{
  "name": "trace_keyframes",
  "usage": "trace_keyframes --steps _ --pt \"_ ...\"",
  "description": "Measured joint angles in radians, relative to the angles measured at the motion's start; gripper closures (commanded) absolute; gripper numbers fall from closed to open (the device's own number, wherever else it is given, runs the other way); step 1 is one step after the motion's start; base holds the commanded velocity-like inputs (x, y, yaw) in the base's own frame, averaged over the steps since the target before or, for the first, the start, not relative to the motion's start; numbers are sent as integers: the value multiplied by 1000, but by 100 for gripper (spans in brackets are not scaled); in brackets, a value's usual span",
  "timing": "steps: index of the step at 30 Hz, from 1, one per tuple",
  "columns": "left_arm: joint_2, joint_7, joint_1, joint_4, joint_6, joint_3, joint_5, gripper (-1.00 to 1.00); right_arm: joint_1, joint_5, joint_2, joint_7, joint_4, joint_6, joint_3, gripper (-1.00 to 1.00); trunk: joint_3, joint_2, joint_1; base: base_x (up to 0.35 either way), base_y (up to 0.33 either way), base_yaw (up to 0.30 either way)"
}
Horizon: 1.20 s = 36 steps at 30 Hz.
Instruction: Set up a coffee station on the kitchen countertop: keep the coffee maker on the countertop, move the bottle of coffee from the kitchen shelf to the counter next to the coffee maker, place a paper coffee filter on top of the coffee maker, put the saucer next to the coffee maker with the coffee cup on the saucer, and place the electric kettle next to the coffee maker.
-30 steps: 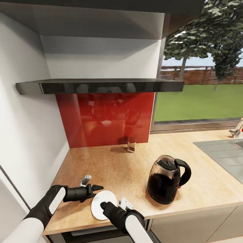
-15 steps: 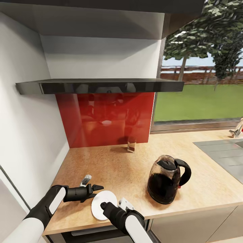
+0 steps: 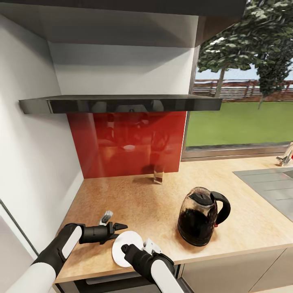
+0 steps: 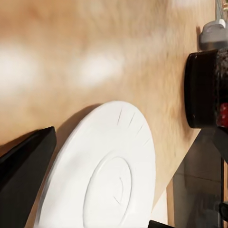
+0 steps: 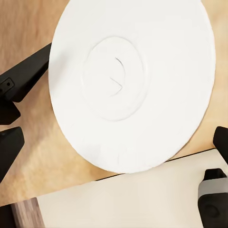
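Saucer, plain white with faint centre ring, flat between both grippers' wide-spread jaws.

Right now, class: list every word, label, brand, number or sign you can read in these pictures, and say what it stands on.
None: no readable text anywhere.
The saucer is plain white.
The electric kettle carries no readable label.
The small glass by the red backsplash is too small to tell.

arms: glossy white upper shells, matte black forearm sleeves | grippers: left gripper black pointed fingers, grey wrist block
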Motion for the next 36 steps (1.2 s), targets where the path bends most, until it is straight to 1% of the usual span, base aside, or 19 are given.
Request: trace_keyframes --steps 8,12,16,36 --pt "-2 1 1 1 0 -4 1 -100 0 0 0 0 1 0 0 -100 0 0 0 0 0 0" --pt "-13 2 1 1 1 -5 -2 -100 -1 0 0 0 1 0 0 -100 0 0 0 0 0 0" --pt "-17 2 1 1 1 -6 -1 -100 0 0 0 0 0 0 -1 -100 0 0 0 0 0 0" --pt "-20 1 1 1 1 -6 -1 -100 0 0 0 0 -2 0 -2 -100 0 0 0 0 0 0"
